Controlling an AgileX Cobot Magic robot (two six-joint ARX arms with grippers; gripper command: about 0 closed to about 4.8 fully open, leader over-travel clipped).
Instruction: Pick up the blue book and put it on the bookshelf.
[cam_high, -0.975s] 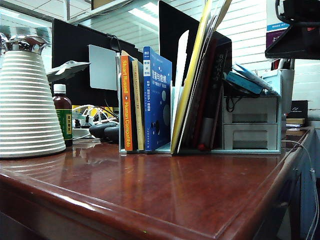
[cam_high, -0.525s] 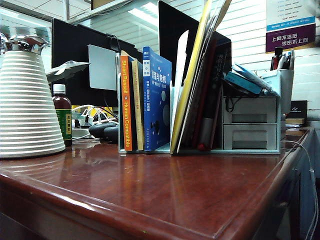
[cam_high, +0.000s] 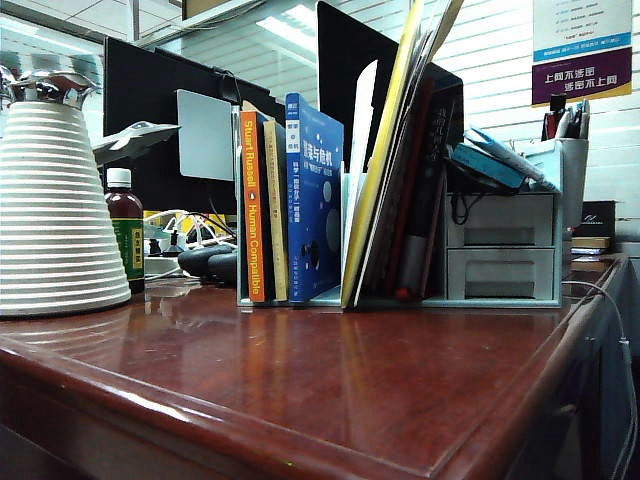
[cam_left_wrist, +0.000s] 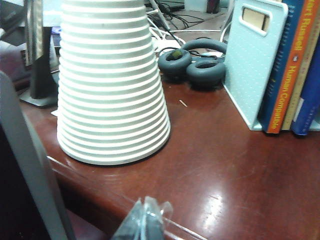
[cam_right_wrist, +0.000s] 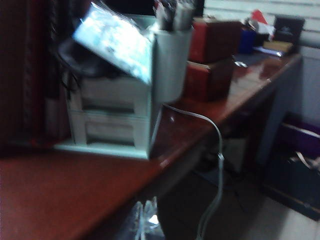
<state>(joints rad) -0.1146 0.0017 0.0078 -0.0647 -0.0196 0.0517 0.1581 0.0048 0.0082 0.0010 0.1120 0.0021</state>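
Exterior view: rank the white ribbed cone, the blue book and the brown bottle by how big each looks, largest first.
1. White ribbed cone, though it may sit nearer the camera, which would inflate it.
2. Blue book, standing in the bookshelf.
3. Brown bottle, clearly the smallest.

book (cam_high: 314, 196) upright in bookshelf (cam_high: 345, 210), drawer organiser (cam_high: 502, 245) right

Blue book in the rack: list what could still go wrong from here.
1. The bright blue paperback book stands upright in the pale grey-blue book rack, but the yellow folder beside it leans steeply and might slide onto it.
2. The left hand sits shut low by the white ribbed cone; a sweep could knock it.
3. The right hand hangs near a trailing grey cable, a possible snag.
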